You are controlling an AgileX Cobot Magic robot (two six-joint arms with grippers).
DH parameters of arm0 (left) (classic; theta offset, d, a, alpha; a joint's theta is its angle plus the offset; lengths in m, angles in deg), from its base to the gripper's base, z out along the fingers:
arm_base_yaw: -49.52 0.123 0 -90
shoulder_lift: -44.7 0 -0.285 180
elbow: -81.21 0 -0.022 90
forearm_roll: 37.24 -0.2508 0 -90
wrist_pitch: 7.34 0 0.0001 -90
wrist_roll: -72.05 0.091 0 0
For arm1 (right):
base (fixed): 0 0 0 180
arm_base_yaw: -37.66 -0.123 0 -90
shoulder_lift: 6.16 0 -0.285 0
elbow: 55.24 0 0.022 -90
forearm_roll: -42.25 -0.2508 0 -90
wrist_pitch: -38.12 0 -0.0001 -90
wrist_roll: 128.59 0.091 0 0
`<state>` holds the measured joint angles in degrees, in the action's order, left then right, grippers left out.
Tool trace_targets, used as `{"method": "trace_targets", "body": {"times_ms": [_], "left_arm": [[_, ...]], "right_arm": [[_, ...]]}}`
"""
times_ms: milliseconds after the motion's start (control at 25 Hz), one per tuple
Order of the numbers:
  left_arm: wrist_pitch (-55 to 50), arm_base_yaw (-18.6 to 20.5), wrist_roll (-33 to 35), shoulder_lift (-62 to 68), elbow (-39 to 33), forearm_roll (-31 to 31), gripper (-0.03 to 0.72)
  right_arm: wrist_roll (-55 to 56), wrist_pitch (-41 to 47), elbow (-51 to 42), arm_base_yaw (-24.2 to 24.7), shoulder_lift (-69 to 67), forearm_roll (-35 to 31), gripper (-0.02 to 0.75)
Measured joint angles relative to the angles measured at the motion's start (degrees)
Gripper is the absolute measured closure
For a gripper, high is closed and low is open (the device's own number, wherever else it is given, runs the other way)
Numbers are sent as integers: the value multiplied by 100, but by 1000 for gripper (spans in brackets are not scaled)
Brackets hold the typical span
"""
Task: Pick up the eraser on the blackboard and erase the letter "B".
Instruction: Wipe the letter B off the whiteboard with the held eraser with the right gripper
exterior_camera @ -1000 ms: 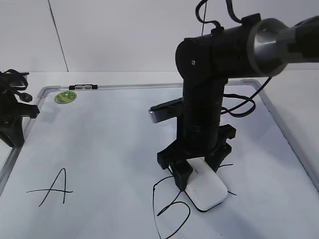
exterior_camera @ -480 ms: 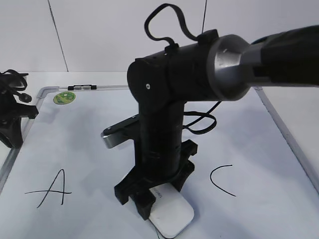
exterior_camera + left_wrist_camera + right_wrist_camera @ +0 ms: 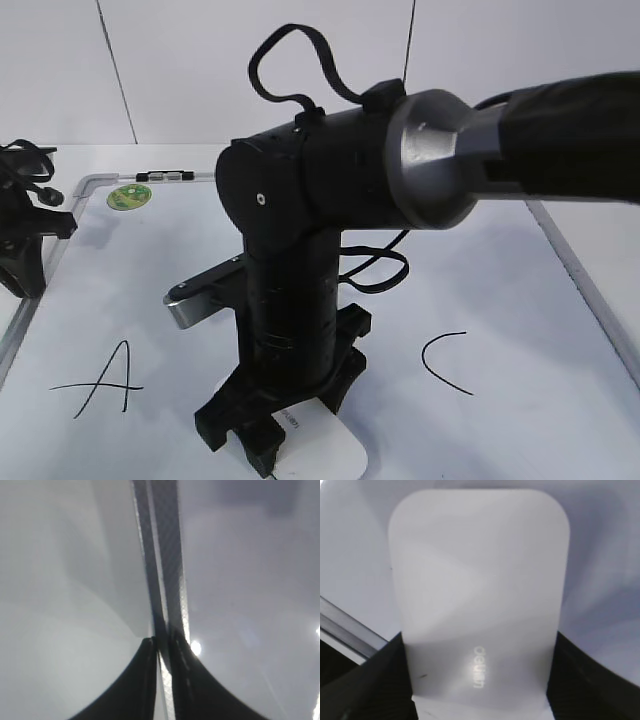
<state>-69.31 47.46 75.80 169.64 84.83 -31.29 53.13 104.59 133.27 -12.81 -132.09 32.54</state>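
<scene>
My right gripper (image 3: pixel 285 435) is shut on the white eraser (image 3: pixel 325 458) and presses it flat on the blackboard (image 3: pixel 520 330) near its front edge. In the right wrist view the eraser (image 3: pixel 480 595) fills the frame between the two black jaws (image 3: pixel 477 645). No stroke of the letter "B" shows; its place lies under the arm and the eraser. The "A" (image 3: pixel 100 380) is to the left and the "C" (image 3: pixel 445 362) to the right. My left gripper (image 3: pixel 161 644) is shut and empty over the board's grey frame (image 3: pixel 162 555), at the board's left edge (image 3: pixel 25 240).
A round green sticker (image 3: pixel 131 195) and a small black-and-white marker clip (image 3: pixel 167 175) sit at the board's back left corner. The right arm's big black body (image 3: pixel 300 260) hides the board's middle. The grey frame (image 3: pixel 345 625) shows left of the eraser.
My right gripper has slid the eraser left and toward the front edge, across where the "B" stood. The "B" strokes no longer show and the "C" is uncovered. The left arm has not moved.
</scene>
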Motion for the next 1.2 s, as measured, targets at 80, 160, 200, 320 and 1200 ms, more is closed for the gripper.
{"method": "trace_targets", "body": {"times_ms": [80,160,200,320,1200], "left_arm": [[0,0,0,0,0,0,637],[0,0,0,0,0,0,637],[0,0,0,9,0,0,637],[0,0,0,9,0,11,637],[0,0,0,9,0,19,638]], "right_arm": [[21,10,0,-14,-4,36,172],[75,9,0,-13,-15,71,172],[119,9,0,-13,-13,99,172],[212,9,0,-38,-13,207,172],[471,1,13,897,-13,361,172]]}}
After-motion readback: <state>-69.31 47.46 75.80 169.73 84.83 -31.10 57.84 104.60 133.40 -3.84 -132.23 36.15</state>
